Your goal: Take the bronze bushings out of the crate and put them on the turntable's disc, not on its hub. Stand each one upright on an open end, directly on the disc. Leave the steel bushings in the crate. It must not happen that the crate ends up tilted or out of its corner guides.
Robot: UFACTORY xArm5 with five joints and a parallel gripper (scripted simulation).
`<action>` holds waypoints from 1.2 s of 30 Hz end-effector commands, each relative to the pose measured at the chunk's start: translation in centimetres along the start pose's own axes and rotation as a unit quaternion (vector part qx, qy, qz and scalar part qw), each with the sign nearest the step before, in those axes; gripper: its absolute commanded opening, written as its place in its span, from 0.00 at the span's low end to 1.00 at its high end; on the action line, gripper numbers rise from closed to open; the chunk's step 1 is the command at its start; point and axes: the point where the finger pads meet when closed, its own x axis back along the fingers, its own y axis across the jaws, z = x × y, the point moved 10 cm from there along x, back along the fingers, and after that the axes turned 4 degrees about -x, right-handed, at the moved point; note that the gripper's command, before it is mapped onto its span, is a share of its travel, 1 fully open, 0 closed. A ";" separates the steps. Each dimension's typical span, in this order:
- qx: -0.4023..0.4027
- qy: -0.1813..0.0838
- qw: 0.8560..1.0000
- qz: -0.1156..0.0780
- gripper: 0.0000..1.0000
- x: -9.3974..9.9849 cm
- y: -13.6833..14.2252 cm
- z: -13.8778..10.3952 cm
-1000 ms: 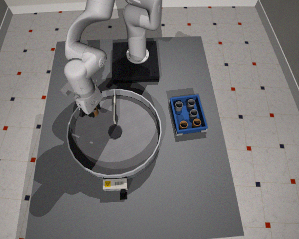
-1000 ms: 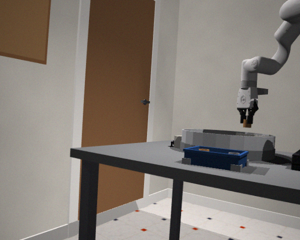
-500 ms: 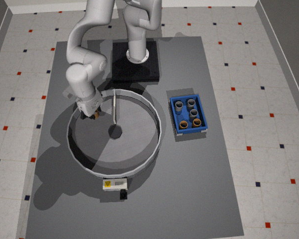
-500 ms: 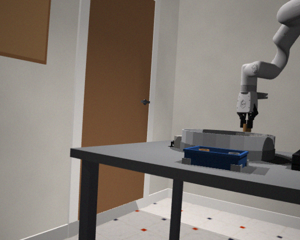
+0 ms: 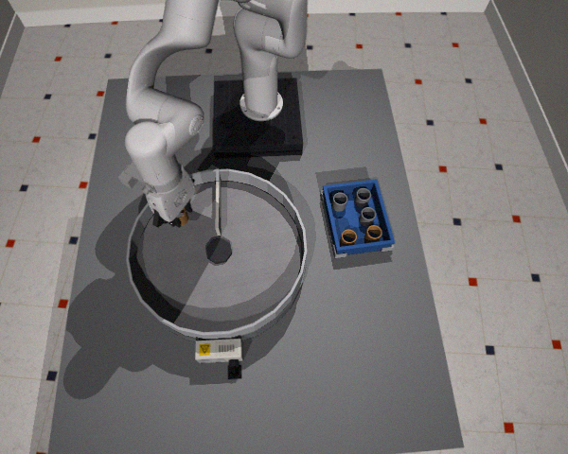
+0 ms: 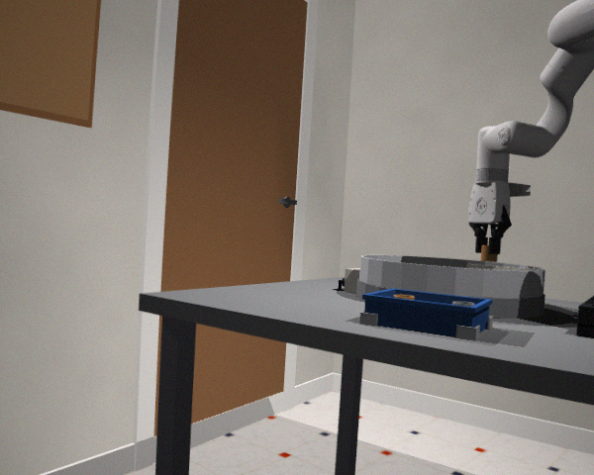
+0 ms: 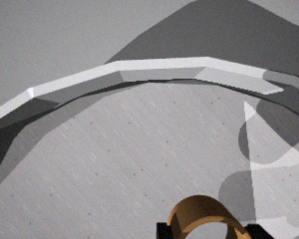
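My gripper (image 5: 172,220) is shut on a bronze bushing (image 5: 182,217), held upright over the far left part of the turntable's disc (image 5: 216,264), inside the rim and away from the dark hub (image 5: 218,250). From the side the bushing (image 6: 486,251) hangs at about the height of the rim's top. In the wrist view the bushing's open top (image 7: 204,219) shows between the fingers, with disc surface beyond it. The blue crate (image 5: 357,216) holds two bronze bushings (image 5: 348,237) (image 5: 373,232) at its near end and three steel bushings (image 5: 340,201) (image 5: 363,196) (image 5: 367,215) behind them.
A raised grey wall (image 5: 299,235) rings the disc. A thin white bar (image 5: 217,202) runs from the far rim toward the hub. A small labelled box (image 5: 218,350) sits at the turntable's near side. The arm's black base plate (image 5: 257,117) lies behind the turntable.
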 end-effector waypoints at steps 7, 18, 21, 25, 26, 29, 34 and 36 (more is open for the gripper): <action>0.000 0.000 1.000 0.002 0.00 0.2 -0.1 0.0; 0.000 0.000 1.000 0.002 0.00 -0.4 -0.1 0.0; 0.000 0.000 1.000 0.002 0.00 -0.8 -0.1 0.0; 0.000 0.000 1.000 0.002 0.00 -1.5 -0.1 0.0; 0.000 0.000 1.000 0.002 0.00 -1.7 -0.1 0.0; 0.000 0.000 1.000 0.002 0.00 -1.9 -0.1 0.0; 0.000 0.000 1.000 0.002 0.00 -2.8 -0.1 0.0; 0.000 0.000 1.000 0.002 0.00 -3.1 -0.1 0.0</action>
